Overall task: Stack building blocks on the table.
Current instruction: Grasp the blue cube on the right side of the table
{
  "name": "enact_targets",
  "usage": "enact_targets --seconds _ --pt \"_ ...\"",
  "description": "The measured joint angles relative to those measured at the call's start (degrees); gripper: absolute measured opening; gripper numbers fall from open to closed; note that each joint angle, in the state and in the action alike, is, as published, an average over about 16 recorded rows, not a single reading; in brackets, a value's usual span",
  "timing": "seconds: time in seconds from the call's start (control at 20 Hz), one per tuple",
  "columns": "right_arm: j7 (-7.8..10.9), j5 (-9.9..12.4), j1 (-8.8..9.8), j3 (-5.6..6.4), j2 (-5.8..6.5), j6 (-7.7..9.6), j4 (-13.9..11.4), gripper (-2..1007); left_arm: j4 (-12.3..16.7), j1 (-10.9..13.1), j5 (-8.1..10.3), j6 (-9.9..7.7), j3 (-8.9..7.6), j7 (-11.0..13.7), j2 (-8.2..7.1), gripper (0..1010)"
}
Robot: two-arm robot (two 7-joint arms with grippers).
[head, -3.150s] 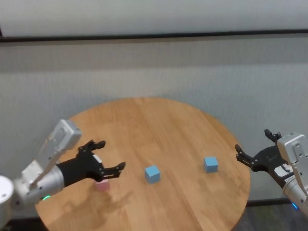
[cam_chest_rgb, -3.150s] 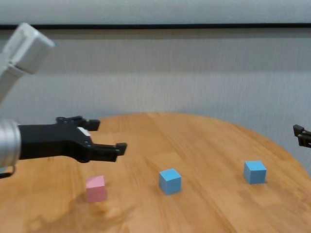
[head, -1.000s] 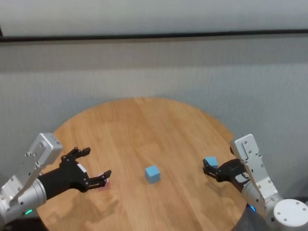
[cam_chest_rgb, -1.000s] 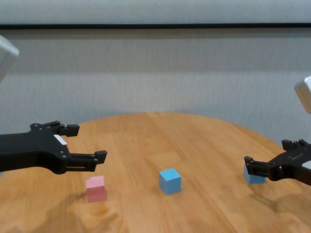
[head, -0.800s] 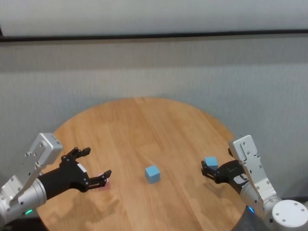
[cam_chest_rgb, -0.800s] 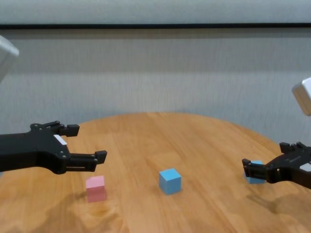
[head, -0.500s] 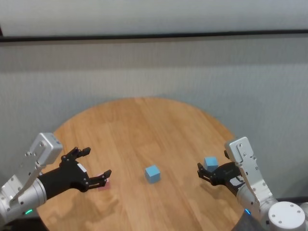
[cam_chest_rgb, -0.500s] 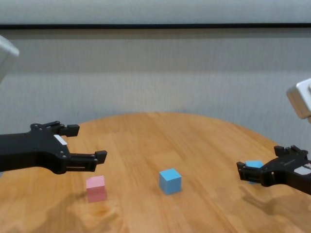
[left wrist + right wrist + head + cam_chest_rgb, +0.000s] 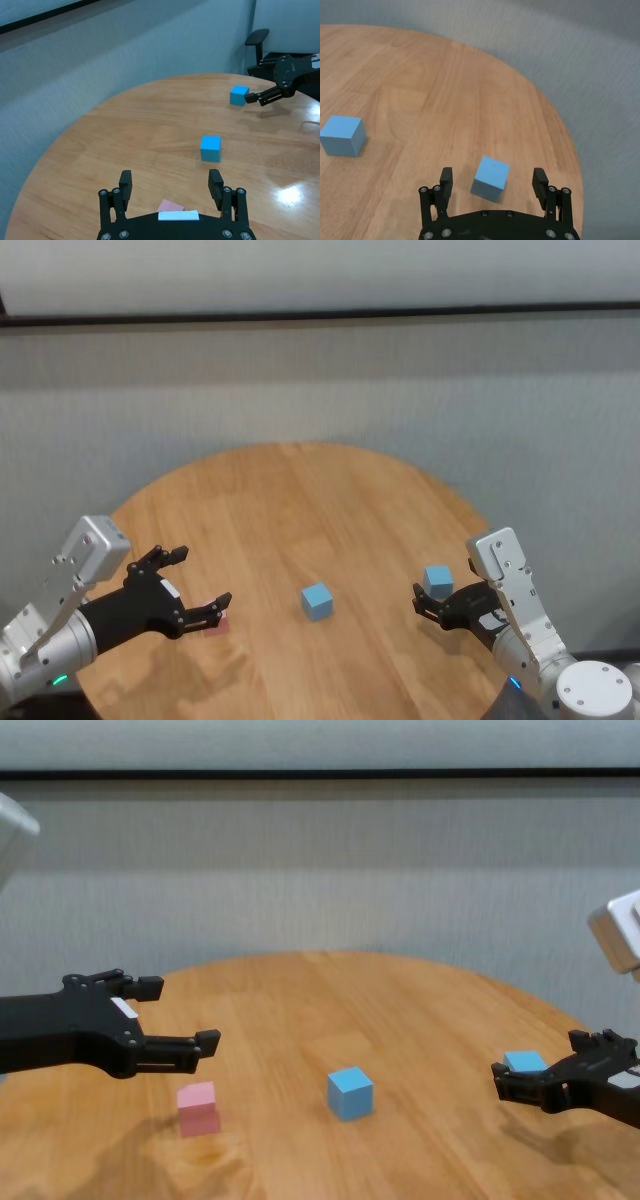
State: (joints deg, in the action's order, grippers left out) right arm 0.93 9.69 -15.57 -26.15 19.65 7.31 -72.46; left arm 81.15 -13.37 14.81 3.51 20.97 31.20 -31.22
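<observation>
Three cubes lie apart on the round wooden table [image 9: 300, 500]. The pink cube [image 9: 197, 1108] is at the near left, and my open left gripper [image 9: 180, 1012] hovers just above it; it also shows in the left wrist view [image 9: 171, 206]. One light blue cube [image 9: 316, 601] sits near the middle. The other light blue cube [image 9: 437, 581] sits near the right edge. My open right gripper [image 9: 443, 606] is low on its near side, and in the right wrist view this cube [image 9: 490, 178] lies just ahead, between the finger lines.
The table's right edge [image 9: 570, 150] runs close past the right cube. A grey wall stands behind the table. A black office chair [image 9: 257, 37] stands beyond the table's right side.
The right arm came in from the table's right edge to the right blue cube, then eased slightly back, partly uncovering the cube. The left gripper drew back toward the near left. The cubes have not moved.
</observation>
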Motion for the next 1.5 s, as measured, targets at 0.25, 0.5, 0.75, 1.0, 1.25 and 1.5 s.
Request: enact_targets --seconds 0.25,0.5,0.75,1.0,1.25,1.5 --pt "0.35 -0.3 0.16 0.66 -0.55 0.32 0.4 1003 0.0 0.0 0.0 0.0 0.0 0.0 0.0 1002" --pt "0.73 -0.6 0.25 1.22 -1.21 0.31 0.9 1003 0.0 0.0 0.0 0.0 0.0 0.0 0.0 1002" --pt "1.04 -0.9 0.28 1.75 -1.9 0.11 1.6 1003 0.0 0.0 0.0 0.0 0.0 0.0 0.0 1002" --pt "1.27 -1.4 0.2 2.21 -2.55 -0.19 2.4 1003 0.0 0.0 0.0 0.0 0.0 0.0 0.0 1002" --pt "1.52 -1.9 -0.06 2.7 -3.26 -0.51 3.3 1003 0.0 0.0 0.0 0.0 0.0 0.0 0.0 1003" --pt "1.81 -2.5 -0.55 3.15 -4.01 -0.94 4.6 1003 0.0 0.0 0.0 0.0 0.0 0.0 0.0 1003"
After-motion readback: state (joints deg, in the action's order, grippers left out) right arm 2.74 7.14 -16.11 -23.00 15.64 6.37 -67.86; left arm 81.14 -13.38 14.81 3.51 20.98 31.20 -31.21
